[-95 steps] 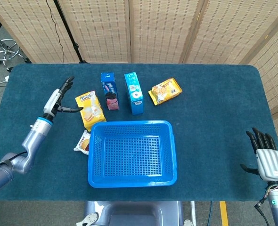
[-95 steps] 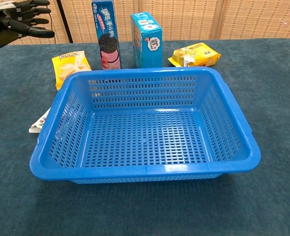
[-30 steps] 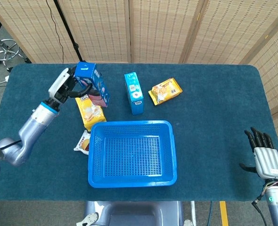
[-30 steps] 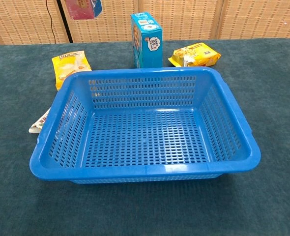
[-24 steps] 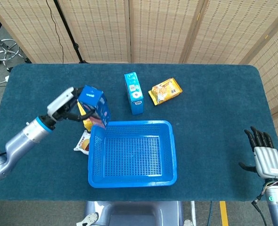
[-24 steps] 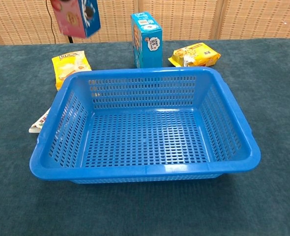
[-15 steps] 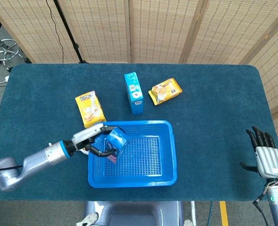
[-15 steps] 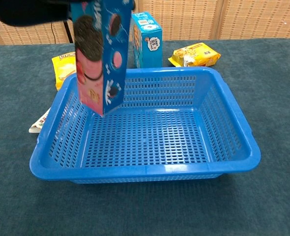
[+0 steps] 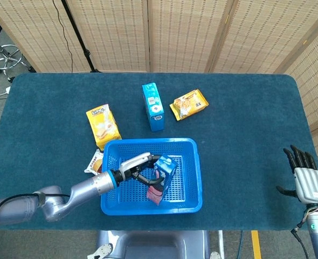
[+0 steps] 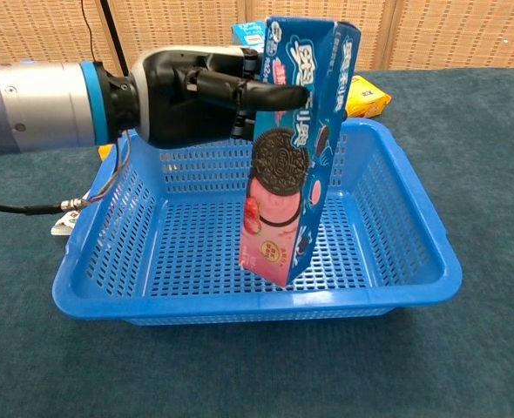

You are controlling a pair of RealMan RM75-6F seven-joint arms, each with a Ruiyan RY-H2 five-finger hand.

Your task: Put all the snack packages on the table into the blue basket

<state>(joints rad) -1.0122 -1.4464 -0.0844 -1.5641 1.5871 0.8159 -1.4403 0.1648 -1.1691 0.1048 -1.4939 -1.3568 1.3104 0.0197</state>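
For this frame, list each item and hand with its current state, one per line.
Cookie box: upright, gripped near its top, lowered inside the basket.
Blue basket: holds only the cookie box.
Left hand: grips the cookie box.
Right hand: open, holding nothing.
Light blue box: on the table.
Yellow bag: lying flat beside the basket.
Orange-yellow pack: lying on the table.

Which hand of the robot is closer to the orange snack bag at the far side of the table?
Left. The left hand is over the blue basket, just nearer than the orange snack bag; the right hand is at the table's near right corner.
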